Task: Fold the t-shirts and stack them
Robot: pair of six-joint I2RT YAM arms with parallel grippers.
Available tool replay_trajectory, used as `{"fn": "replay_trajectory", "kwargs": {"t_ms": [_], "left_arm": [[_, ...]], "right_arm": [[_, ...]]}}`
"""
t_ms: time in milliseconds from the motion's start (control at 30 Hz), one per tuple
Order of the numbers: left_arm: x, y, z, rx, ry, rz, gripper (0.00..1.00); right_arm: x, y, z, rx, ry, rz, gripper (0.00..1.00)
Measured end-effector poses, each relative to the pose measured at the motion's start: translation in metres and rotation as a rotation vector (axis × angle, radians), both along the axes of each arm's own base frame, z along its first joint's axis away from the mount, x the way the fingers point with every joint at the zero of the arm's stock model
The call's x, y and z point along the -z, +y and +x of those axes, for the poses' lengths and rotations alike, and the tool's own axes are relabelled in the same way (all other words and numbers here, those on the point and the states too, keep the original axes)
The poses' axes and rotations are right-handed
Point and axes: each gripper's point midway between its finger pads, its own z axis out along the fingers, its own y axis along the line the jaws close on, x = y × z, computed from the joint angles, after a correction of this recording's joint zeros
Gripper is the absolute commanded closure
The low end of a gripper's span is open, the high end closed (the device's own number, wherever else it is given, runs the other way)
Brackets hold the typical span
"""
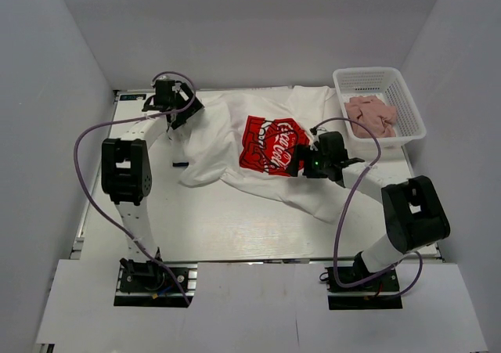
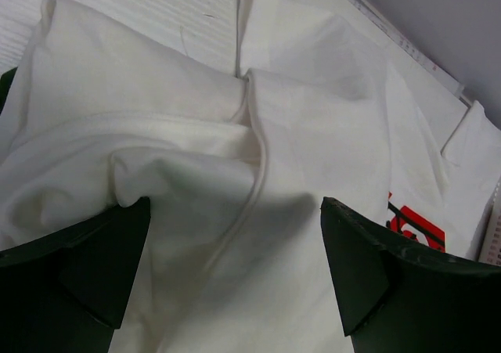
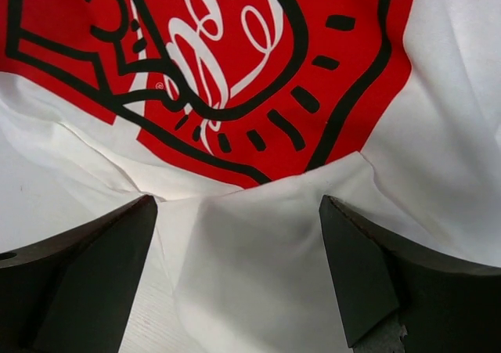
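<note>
We hover the left gripper [image 1: 178, 107] over the far edge of the rumpled white cotton t-shirt [image 1: 215, 145], the right gripper [image 1: 302, 163] beside its red print [image 1: 266, 142]; both jaws gape, empty.

White slotted basket [image 1: 368, 81] at far-right corner of tabletop [image 1: 235, 228], holding pink pieces [image 1: 372, 112]. Small dark object [image 1: 180, 163] on tabletop, left of centre.
</note>
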Motion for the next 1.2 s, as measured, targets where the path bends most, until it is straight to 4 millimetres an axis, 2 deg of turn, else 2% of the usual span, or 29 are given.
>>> {"fn": "replay_trajectory", "kwargs": {"t_ms": [200,333,467,500,733,933,1000,1033,1200], "left_arm": [[0.027,0.006,0.021,-0.026,0.053,-0.026,0.0],[0.028,0.016,0.035,-0.074,0.074,-0.025,0.0],[0.032,0.033,0.036,-0.128,0.093,-0.032,0.0],[0.033,0.038,0.036,-0.139,0.096,-0.035,0.0],[0.035,0.072,0.037,-0.201,0.108,-0.041,0.0],[0.037,0.113,0.04,-0.264,0.105,-0.027,0.0],[0.036,0.129,0.04,-0.289,0.1,-0.009,0.0],[0.036,0.137,0.041,-0.3,0.099,-0.001,0.0],[0.036,0.168,0.056,-0.322,0.081,0.041,0.0]], "right_arm": [[0.009,-0.005,0.0,0.019,0.035,-0.038,0.1],[0.017,-0.018,-0.003,0.055,0.058,-0.099,0.1],[0.024,-0.029,-0.002,0.092,0.078,-0.139,0.13],[0.025,-0.03,0.001,0.1,0.082,-0.14,0.17],[0.027,-0.046,0.011,0.21,0.109,-0.095,0.23],[0.028,-0.086,-0.001,0.383,0.155,-0.063,0.24],[0.027,-0.094,-0.004,0.412,0.166,-0.064,0.19],[0.027,-0.097,-0.005,0.418,0.172,-0.066,0.11],[0.023,-0.099,-0.012,0.332,0.179,-0.12,0.09]]}}
